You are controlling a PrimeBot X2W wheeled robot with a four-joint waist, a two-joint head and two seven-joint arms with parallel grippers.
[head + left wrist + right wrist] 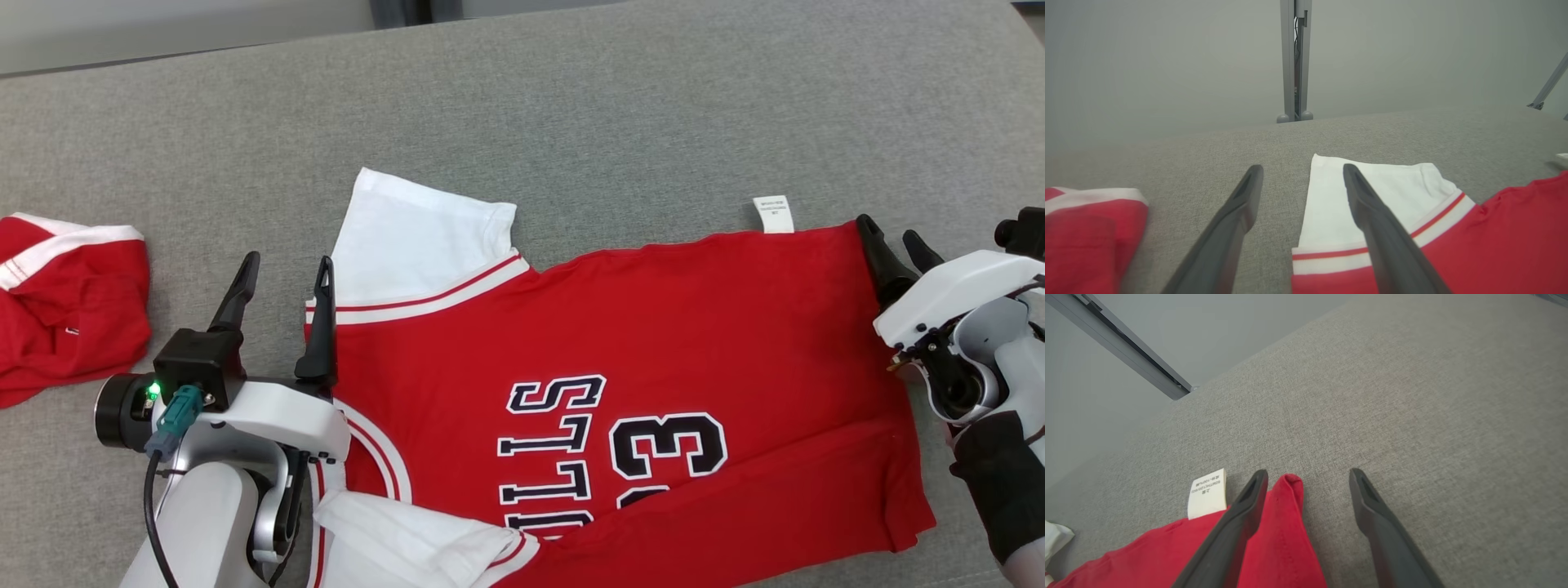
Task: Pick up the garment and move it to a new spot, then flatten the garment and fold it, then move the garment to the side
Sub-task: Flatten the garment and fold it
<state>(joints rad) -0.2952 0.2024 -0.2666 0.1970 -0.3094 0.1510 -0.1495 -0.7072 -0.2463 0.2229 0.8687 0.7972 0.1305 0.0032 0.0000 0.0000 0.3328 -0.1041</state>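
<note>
The garment (620, 343) is a red jersey with white sleeves and dark lettering, spread flat on the grey surface. My left gripper (286, 273) stands open at its left edge, by the white sleeve (1372, 183), one finger over the sleeve's trim and the other over bare fabric surface. At the jersey's far right corner (1286, 522) my right gripper (890, 237) is open too, its left finger over the red hem, the corner between the fingers. A white care label (1207, 493) sticks out of the hem beside it.
A second red garment with white trim (65, 302) lies bunched at the left edge of the grey cushioned surface (620, 122). A metal post (1294, 61) stands beyond the surface's far edge. Bare surface stretches behind and to the right of the jersey.
</note>
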